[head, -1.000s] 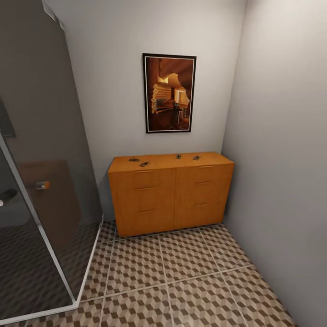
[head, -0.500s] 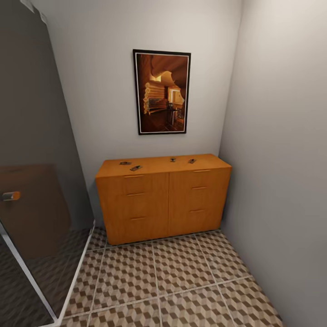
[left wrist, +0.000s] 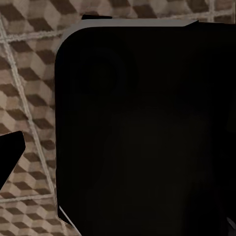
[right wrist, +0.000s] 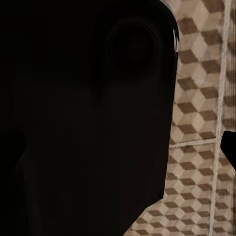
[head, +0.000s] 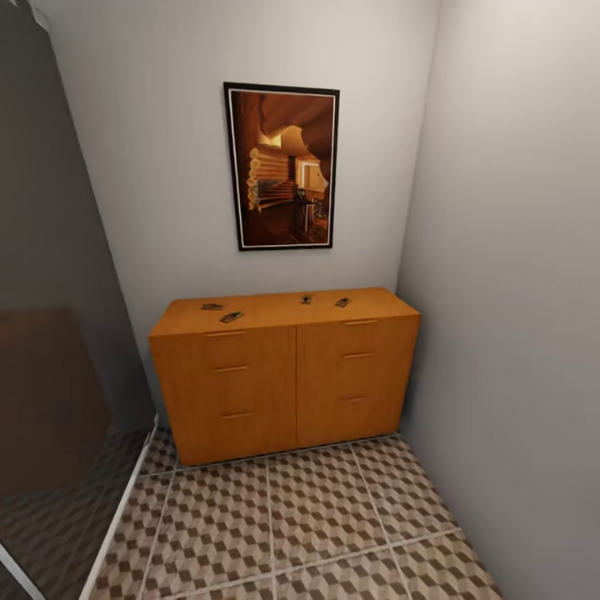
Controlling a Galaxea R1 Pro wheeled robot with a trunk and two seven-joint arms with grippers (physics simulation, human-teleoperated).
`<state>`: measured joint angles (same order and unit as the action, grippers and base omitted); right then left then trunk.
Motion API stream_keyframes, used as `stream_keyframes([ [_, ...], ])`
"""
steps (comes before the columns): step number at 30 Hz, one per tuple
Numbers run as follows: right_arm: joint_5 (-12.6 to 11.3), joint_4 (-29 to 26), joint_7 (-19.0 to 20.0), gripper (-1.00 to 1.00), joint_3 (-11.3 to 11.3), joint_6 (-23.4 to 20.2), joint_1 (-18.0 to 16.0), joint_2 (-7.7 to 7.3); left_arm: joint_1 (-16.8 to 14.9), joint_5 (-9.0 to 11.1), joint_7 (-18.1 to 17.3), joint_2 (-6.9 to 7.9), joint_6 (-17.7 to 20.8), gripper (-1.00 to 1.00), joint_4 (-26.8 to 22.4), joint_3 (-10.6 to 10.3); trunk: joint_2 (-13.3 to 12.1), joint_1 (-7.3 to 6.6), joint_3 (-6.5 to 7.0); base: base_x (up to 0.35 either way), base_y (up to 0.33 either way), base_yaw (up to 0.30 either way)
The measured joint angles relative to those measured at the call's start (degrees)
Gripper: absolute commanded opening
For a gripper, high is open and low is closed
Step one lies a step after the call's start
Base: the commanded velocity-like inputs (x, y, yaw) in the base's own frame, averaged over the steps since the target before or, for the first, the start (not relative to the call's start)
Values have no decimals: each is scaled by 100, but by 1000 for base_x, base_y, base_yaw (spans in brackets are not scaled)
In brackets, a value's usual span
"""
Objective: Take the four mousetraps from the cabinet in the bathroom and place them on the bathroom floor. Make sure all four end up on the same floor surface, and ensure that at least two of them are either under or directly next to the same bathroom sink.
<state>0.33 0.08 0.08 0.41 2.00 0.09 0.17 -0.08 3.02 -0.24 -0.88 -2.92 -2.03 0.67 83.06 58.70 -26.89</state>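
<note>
While you face the cabinet (head: 283, 375), four mousetraps (head: 232, 317) lie on its top; roll closer, then reach. Your grippers are spread.

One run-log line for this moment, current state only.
phase: approach | mousetraps: four on cabinet top, two left, two right | bathroom floor: no traps visible | grippers: spread
</note>
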Motion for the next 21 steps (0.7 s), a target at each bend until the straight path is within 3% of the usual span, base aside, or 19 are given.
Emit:
stream_keyframes([
  [14, -1, 0, 0, 100, 0, -1, 0, 0, 0, 0, 0, 0, -10, 100, 0, 5, 0, 0, 0, 245, -107, 0],
  [21, -1, 0, 0, 100, 0, -1, 0, 0, 0, -6, 6, -1, -23, 100, 0, 7, 0, 2, 0, 108, -17, 0],
])
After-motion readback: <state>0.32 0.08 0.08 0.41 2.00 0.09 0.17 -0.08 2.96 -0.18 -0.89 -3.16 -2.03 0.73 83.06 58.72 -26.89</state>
